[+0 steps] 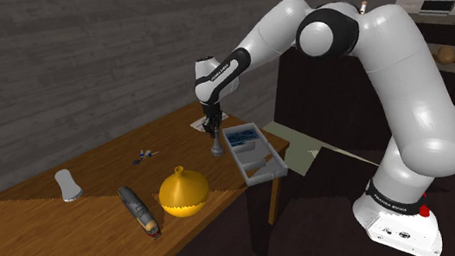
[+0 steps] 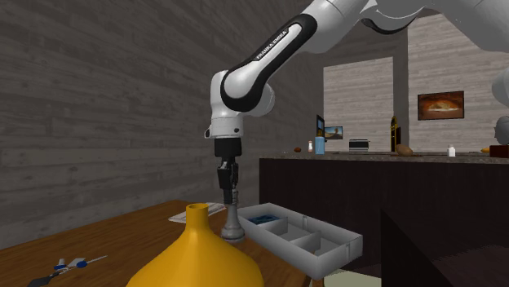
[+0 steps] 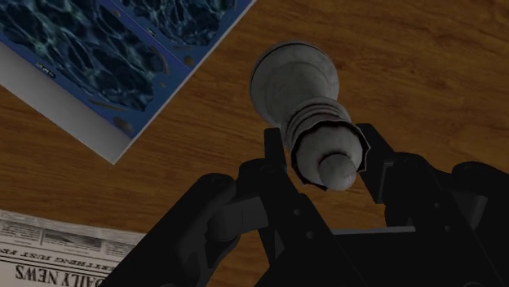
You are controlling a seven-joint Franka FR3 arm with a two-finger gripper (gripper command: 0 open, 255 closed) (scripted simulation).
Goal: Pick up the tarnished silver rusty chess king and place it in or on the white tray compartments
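Gripper (image 3: 325, 155) clasps chess king (image 3: 294, 81) by head; axis vertical, base down.

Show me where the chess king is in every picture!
Shoulder view: the chess king stands near the middle, on the wooden table beside the white tray.
Second exterior view: low, left of centre, between the yellow vase and the tray.
Wrist view: between the black fingers, near the tray.
Shared landmark: the tray's blue-lined compartment.

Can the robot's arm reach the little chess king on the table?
Looks like yes: the jaws clasp the top of the chess king, which stands upright on the table beside the tray, with nothing blocking.
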